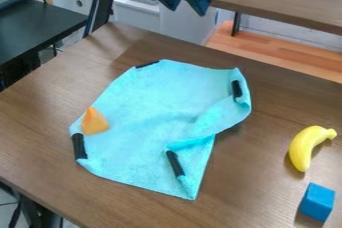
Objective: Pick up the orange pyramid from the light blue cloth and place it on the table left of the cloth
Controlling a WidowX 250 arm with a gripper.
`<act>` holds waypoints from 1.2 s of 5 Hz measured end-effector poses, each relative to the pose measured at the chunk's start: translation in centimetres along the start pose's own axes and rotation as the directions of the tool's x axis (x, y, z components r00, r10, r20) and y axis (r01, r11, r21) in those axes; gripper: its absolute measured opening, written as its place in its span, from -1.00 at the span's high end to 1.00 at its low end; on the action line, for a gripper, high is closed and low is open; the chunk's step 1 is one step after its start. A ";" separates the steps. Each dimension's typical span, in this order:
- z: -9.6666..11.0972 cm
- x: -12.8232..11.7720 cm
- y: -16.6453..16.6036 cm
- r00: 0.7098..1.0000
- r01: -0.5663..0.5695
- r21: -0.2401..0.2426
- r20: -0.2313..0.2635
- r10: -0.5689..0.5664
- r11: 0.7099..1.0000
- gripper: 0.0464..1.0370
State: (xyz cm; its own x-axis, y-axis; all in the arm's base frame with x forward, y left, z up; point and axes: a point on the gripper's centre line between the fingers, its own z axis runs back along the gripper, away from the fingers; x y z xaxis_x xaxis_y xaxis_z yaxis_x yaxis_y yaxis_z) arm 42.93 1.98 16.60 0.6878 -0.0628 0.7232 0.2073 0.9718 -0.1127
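Presently, tool [188, 12] hangs wide near far edge of table [280, 97]; orange wedge [95, 122] on turquoise cloth [155, 107].

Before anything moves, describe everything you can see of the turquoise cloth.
The cloth is light turquoise and looks soft and slightly fuzzy. It lies spread but rumpled on the brown table, its right side partly folded over. Four black strips sit around its edges, and an orange, pointed piece rests on its left part.
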 end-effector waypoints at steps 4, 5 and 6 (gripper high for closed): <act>2.8 -11.5 6.4 0.926 0.110 -0.169 -0.341 -0.163 0.980 -0.93; 4.1 -15.2 8.6 0.897 0.199 -0.201 -0.357 -0.261 0.959 -0.93; 4.1 -17.3 9.1 0.869 0.283 -0.214 -0.355 -0.344 0.935 -0.93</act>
State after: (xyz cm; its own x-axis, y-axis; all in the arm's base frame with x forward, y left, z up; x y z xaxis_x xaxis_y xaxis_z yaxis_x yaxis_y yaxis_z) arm 30.08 12.83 5.87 0.7733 -0.4698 0.4257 0.5374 0.8420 -0.0469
